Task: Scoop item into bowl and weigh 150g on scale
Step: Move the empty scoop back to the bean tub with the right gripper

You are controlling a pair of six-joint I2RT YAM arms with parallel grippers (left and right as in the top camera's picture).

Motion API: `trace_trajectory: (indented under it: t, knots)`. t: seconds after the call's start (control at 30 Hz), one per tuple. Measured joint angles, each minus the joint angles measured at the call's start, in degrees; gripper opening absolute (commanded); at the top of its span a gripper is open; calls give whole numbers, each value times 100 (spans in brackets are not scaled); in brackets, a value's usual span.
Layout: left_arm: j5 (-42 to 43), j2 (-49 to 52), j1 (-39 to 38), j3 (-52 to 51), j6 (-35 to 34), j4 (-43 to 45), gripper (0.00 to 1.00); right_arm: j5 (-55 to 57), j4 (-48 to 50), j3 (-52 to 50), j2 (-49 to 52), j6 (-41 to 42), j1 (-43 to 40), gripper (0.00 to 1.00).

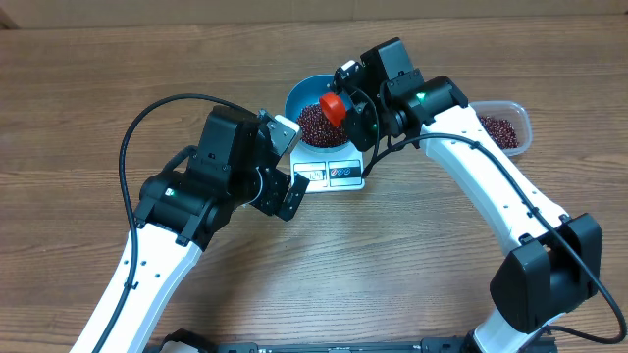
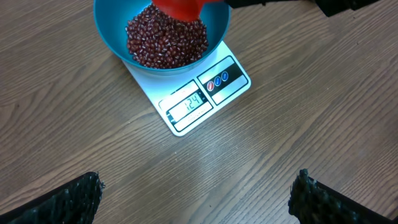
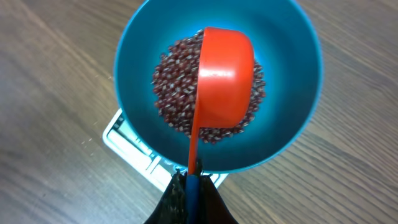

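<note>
The blue bowl (image 1: 299, 93) (image 2: 109, 31) (image 3: 292, 62) stands on the white scale (image 1: 339, 175) (image 2: 211, 93) (image 3: 127, 140). A heap of dark red-brown beans (image 1: 312, 126) (image 2: 165, 43) (image 3: 174, 87) fills its bottom. The scale's display (image 2: 186, 104) reads 124. My right gripper (image 1: 355, 98) (image 3: 191, 180) is shut on the handle of a red scoop (image 1: 334, 108) (image 3: 224, 84). The scoop hangs over the beans with its cup turned face down. My left gripper (image 1: 294, 165) (image 2: 196, 193) is open, empty, just left of the scale.
A clear plastic tub (image 1: 502, 129) with more beans sits right of the scale, behind the right arm. The left arm's black cable (image 1: 147, 118) loops over the table at left. Bare wooden tabletop (image 2: 298, 112) surrounds the scale.
</note>
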Motion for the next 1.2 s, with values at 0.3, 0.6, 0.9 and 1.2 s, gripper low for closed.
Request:
trace_trajectory:
  t: [0.3, 0.6, 0.9, 1.2]
  knots:
    - [0, 0, 0, 0, -2, 0, 99, 317, 11, 0, -33, 428, -2, 4]
    - [0, 0, 0, 0, -2, 0, 100, 358, -157, 4, -1174, 828, -549, 4]
    - [0, 0, 0, 0, 0, 2, 100, 1266, -1609, 85, -1451, 1182, -2367, 4]
    - [0, 0, 0, 0, -2, 0, 100, 1827, -1482, -380, -1316, 1226, -2758, 4]
